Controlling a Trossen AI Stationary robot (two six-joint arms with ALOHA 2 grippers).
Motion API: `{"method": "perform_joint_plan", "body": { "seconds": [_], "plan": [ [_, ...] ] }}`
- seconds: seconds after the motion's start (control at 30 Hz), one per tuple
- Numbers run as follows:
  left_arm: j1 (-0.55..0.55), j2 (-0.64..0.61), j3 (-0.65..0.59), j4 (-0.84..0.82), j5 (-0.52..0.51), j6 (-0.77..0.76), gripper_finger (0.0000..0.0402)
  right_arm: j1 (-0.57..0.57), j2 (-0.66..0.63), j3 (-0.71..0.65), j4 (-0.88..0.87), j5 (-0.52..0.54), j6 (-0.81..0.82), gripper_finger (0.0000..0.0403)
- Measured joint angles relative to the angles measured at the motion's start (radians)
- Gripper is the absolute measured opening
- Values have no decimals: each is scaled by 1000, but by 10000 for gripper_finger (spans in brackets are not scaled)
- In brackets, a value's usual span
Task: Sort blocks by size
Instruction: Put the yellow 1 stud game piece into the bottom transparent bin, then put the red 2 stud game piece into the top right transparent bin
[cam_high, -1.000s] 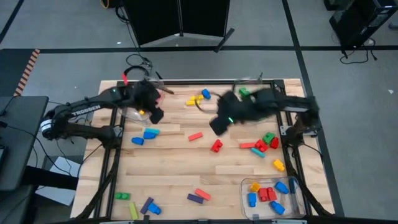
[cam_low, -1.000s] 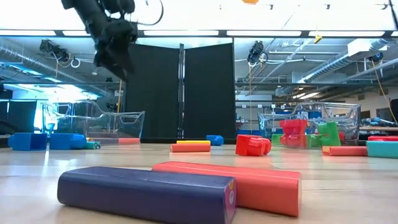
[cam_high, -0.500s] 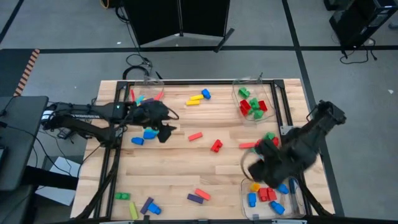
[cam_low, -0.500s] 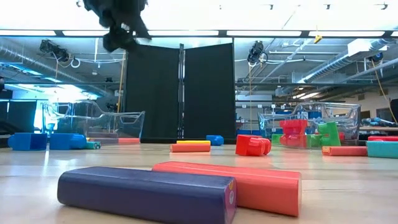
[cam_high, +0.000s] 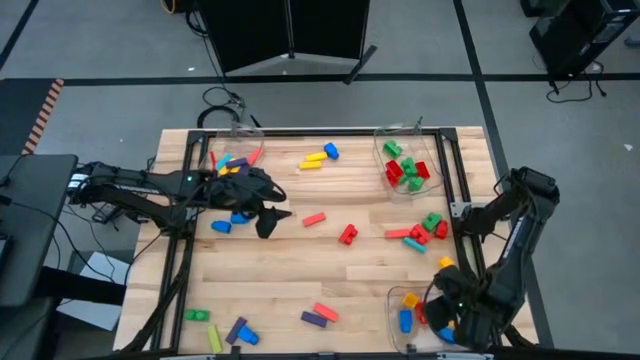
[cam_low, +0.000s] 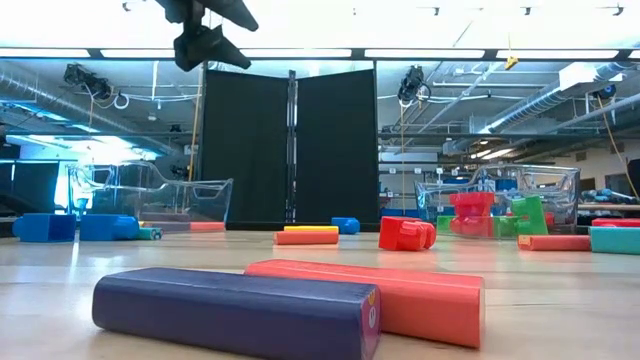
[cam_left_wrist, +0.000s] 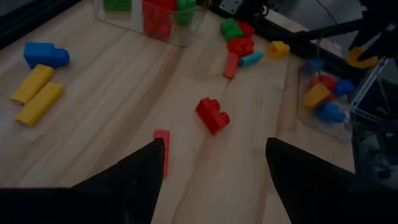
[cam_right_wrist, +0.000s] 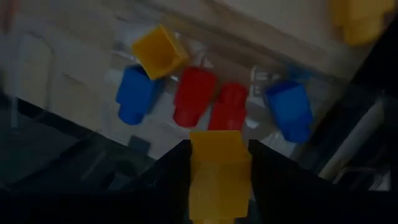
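— Wooden planks make up the table (cam_high: 300, 270); what's hard to make out?
— Right gripper (cam_right_wrist: 219, 163), low over the clear bin (cam_high: 400, 296) at the near right corner, hides part of its short blocks (cam_right_wrist: 194, 96).
— Holding anything?
— Yes, its fingers pinch a short yellow block (cam_right_wrist: 219, 168).
— And the left gripper (cam_left_wrist: 214, 163)?
— Spread apart, empty, above a small red bar (cam_left_wrist: 162, 149) left of centre.

High view looks straight down on whole table (cam_high: 330, 270). Low view sits at tabletop level, right behind purple bar (cam_low: 235, 312), facing the room. Right wrist view looks down close, left one slantwise across the table; both catch the short-block bin (cam_right_wrist: 74, 81).
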Motion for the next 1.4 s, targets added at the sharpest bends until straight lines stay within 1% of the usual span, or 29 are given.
{"method": "perform_joint_plan", "body": {
  "seconds": [0.2, 0.4, 0.67, 0.77, 0.83, 0.93, 1.0, 1.07, 1.13, 1.23, 1.33, 1.4],
  "plan": [
    [0, 1, 0, 41, 0, 0, 284, 33, 0, -30, 55, -14, 27, 171],
    [0, 1, 0, 93, 0, 0, 284, 39, 0, -30, 49, -25, 42, 199],
    [0, 1, 0, 93, 0, 23, 284, 39, -2, -30, 42, -25, 28, 231],
    [0, 1, 0, 92, -4, 24, 284, 35, -22, -30, 40, -23, 17, 240],
    [0, 1, 0, 93, -5, 26, 284, 27, -50, -30, 31, -4, 3, 244],
    [0, 1, 0, 92, -14, 26, 284, 7, -90, -21, -12, 60, -51, 247],
    [0, 1, 0, 92, -31, 26, 284, -18, -119, -14, -83, 94, -99, 245],
    [0, 1, 0, 91, -43, 26, 284, -59, -146, -14, -158, 99, -144, 241],
    [0, 1, 0, 90, -51, 26, 284, -117, -170, -14, -232, 79, -208, 237],
    [0, 1, 0, 90, -53, 26, 284, -221, -207, -14, -312, 52, -359, 232],
    [0, 1, 0, 90, -53, 26, 284, -337, -248, -31, -316, 49, -507, 228],
    [0, 1, 0, 90, -53, 30, 284, -411, -286, -73, -294, 46, -599, 226]
  ]
}}
